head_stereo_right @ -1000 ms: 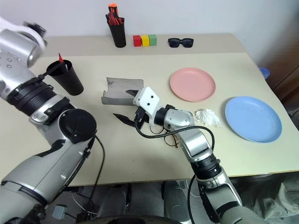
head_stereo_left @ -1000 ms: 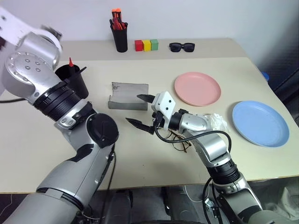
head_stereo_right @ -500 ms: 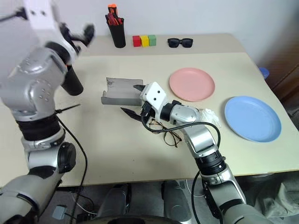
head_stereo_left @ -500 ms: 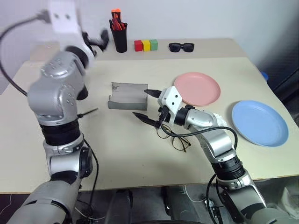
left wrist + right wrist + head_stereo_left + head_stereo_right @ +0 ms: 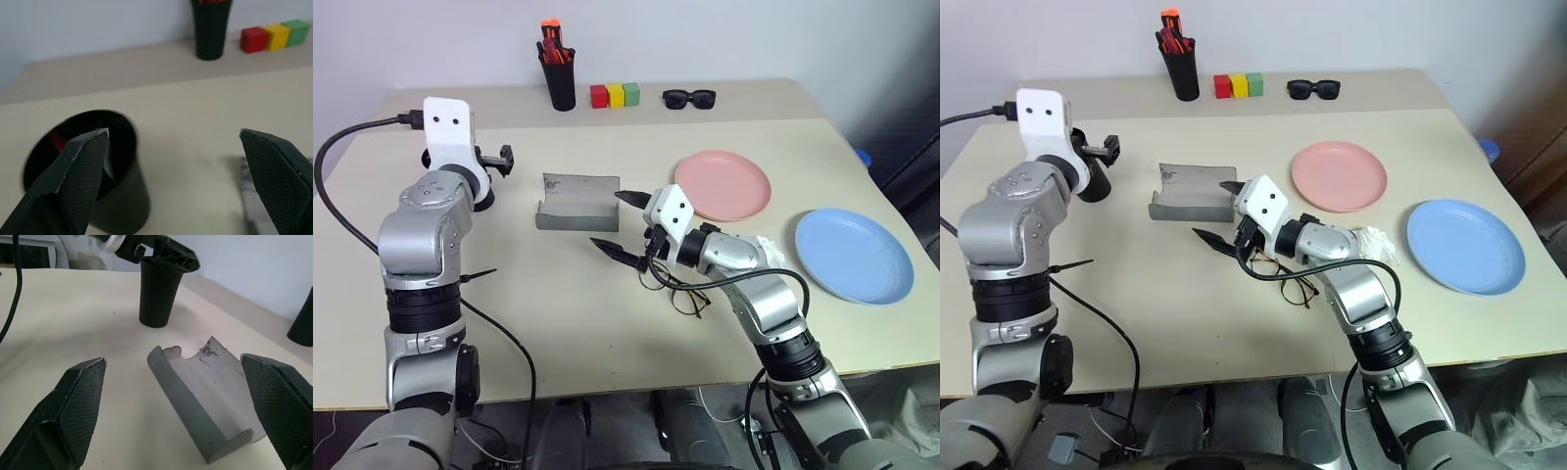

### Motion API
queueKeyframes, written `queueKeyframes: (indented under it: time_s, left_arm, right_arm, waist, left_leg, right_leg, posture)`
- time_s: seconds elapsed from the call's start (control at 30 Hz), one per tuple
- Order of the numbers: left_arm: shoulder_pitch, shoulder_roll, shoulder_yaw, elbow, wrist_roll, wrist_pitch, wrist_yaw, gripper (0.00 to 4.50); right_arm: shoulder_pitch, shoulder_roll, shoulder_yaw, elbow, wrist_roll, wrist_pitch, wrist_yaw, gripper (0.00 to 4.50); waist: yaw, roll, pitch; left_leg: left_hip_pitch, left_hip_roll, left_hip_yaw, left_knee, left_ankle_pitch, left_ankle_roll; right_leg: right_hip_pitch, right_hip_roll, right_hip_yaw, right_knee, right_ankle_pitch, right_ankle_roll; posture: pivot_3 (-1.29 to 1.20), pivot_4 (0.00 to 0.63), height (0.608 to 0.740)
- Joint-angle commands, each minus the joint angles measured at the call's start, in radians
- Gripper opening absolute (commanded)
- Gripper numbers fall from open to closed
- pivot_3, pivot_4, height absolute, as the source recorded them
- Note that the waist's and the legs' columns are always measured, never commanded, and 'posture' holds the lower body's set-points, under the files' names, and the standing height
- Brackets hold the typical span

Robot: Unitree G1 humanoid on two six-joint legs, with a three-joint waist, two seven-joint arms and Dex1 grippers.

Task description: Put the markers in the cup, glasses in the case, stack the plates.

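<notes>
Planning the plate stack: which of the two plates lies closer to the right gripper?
The salmon pink plate: it lies just beyond the right gripper, beside the grey case. The light blue plate lies farther off, toward the table's right edge.

Count, placed from the case [image 5: 576, 200], one: plates, two, pink [image 5: 722, 185] just right, blue [image 5: 853, 256] beyond; cups, two, black cup [image 5: 157, 293] left, pen pot [image 5: 560, 83] behind; blocks [image 5: 614, 95], three, behind; eyewear, two: glasses [image 5: 687, 297] in front, sunglasses [image 5: 690, 97] behind.
</notes>
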Motion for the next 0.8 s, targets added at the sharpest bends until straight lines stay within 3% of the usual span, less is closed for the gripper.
queueKeyframes:
  time_s: [0.03, 0.17, 0.27, 0.4, 0.5, 0.8]
  left_arm:
    - [-0.017, 0.020, 0.034, -0.018, 0.016, -0.061, 0.004, 4.42]
    - [-0.008, -0.002, -0.012, -0.064, -0.014, -0.083, -0.054, 4.42]
    - [0.024, 0.024, -0.125, -0.088, -0.019, -0.088, -0.168, 4.42]
    - [0.068, 0.123, -0.239, -0.050, -0.044, -0.118, -0.388, 4.42]
    - [0.043, 0.201, -0.329, 0.035, -0.003, -0.185, -0.508, 4.42]
    - [-0.178, 0.208, -0.491, 0.490, 0.039, -0.402, -0.904, 4.42]
  right_arm:
    - [0.004, 0.006, 0.003, -0.040, 0.005, -0.012, -0.001, 4.50]
    - [0.005, 0.001, 0.001, -0.044, 0.005, -0.009, 0.001, 4.50]
    - [-0.006, -0.045, -0.026, -0.065, 0.041, 0.024, 0.052, 4.50]
    - [0.008, -0.200, -0.045, -0.139, 0.117, 0.085, 0.214, 4.50]
    - [0.006, -0.272, -0.079, -0.141, 0.142, 0.099, 0.251, 4.50]
    - [0.047, -0.444, -0.125, -0.166, 0.185, 0.138, 0.360, 4.50]
  waist:
    - [0.001, 0.000, 0.000]
    - [0.006, 0.000, 0.000]
    - [0.016, 0.000, 0.000]
    - [0.018, 0.000, 0.000]
    - [0.015, 0.000, 0.000]
    - [0.021, 0.000, 0.000]
  left_leg:
    - [0.000, 0.000, 0.000, 0.000, 0.000, 0.000]
    - [0.000, 0.000, 0.000, 0.000, 0.000, 0.000]
    - [0.000, 0.000, 0.000, 0.000, 0.000, 0.000]
    - [0.000, 0.000, 0.001, 0.000, 0.000, 0.000]
    - [0.000, 0.000, 0.000, 0.000, 0.000, 0.000]
    - [-0.001, 0.000, 0.001, 0.000, -0.001, 0.002]
  right_leg:
    - [0.000, 0.000, 0.000, 0.000, 0.000, 0.000]
    - [0.000, 0.000, 0.000, 0.000, 0.000, 0.000]
    - [0.000, 0.000, 0.000, 0.000, 0.000, 0.000]
    - [0.000, 0.000, 0.000, -0.001, 0.000, 0.000]
    - [0.000, 0.001, 0.000, -0.001, 0.000, 0.000]
    - [0.000, 0.000, 0.000, -0.002, -0.002, 0.000]
  posture:
    - [0.00, 0.150, 0.740]
    - [0.00, 0.150, 0.740]
    - [0.00, 0.150, 0.740]
    - [0.00, 0.150, 0.740]
    - [0.00, 0.150, 0.740]
    - [0.00, 0.150, 0.740]
